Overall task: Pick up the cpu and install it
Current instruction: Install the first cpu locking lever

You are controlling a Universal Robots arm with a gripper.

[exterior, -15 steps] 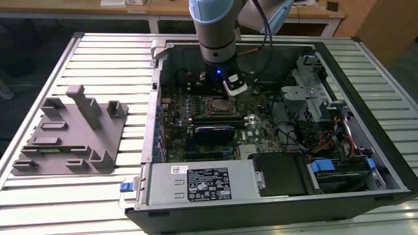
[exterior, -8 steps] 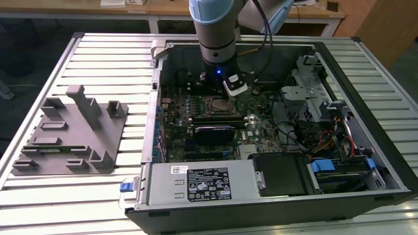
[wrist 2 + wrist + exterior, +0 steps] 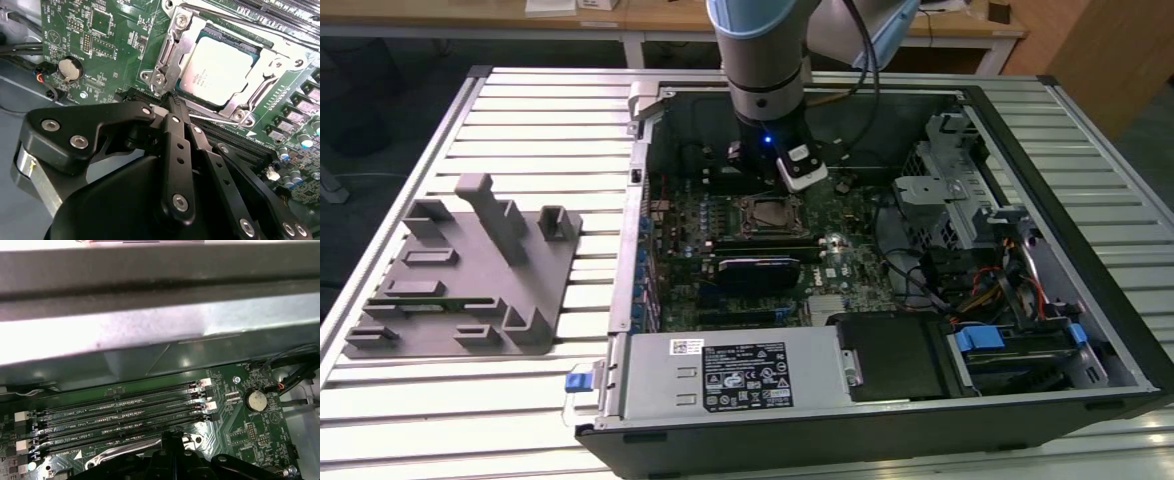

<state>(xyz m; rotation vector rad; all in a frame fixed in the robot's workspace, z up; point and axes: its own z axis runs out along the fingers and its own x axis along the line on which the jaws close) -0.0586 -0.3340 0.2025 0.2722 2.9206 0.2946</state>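
My tool [image 3: 172,100], fingers pressed together and empty, hung just beside the cpu [image 3: 217,70], which sat in its socket [image 3: 167,55].

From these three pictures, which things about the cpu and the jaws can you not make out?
- Whether the cpu is fully seated: in the second wrist view the socket's metal frame covers its edges.
- The jaws' state: in both wrist views the gripper hides its own tips behind black linkages.
- The cpu in the exterior view: too small, inside the socket under the arm.
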